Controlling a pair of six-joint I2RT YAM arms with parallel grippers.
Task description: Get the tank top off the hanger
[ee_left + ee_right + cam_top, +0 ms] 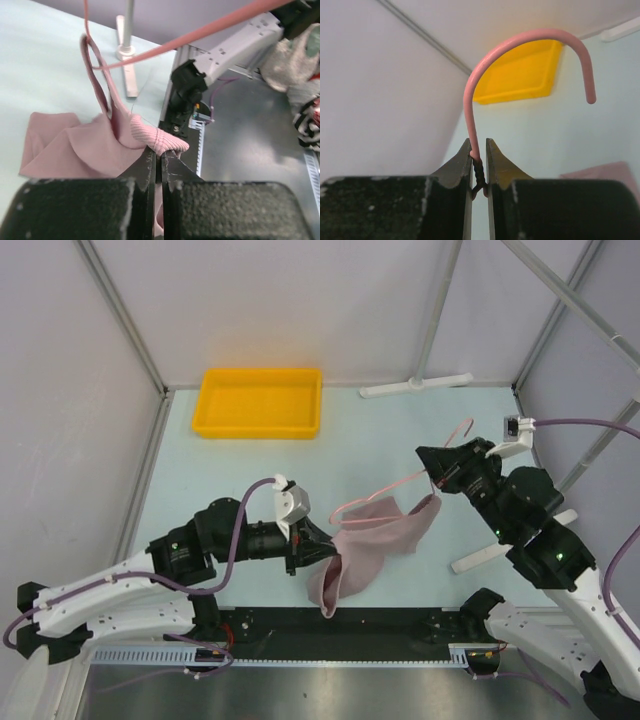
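On the left, the left tool (320, 552), one of two, pinched shut on a bunched fold of cloth. Farther back on the pale tabletop (380, 430), one yellow tray (260, 405), with just its own yellow floor showing inside.

In the middle, between the two tools, one pink tank top (375, 540), droopy and crumpled, hanging low at the near end. One thin strap looped over the wire of the one pink hanger (540, 33). Touching the tabletop or not: hard to tell.

On the right, the right tool (436, 478), squeezed shut on the twisted neck of the hanger, just under the curved hook.

Also two flat white bars (415, 385) lying on the tabletop, one far back, one over on the right side.
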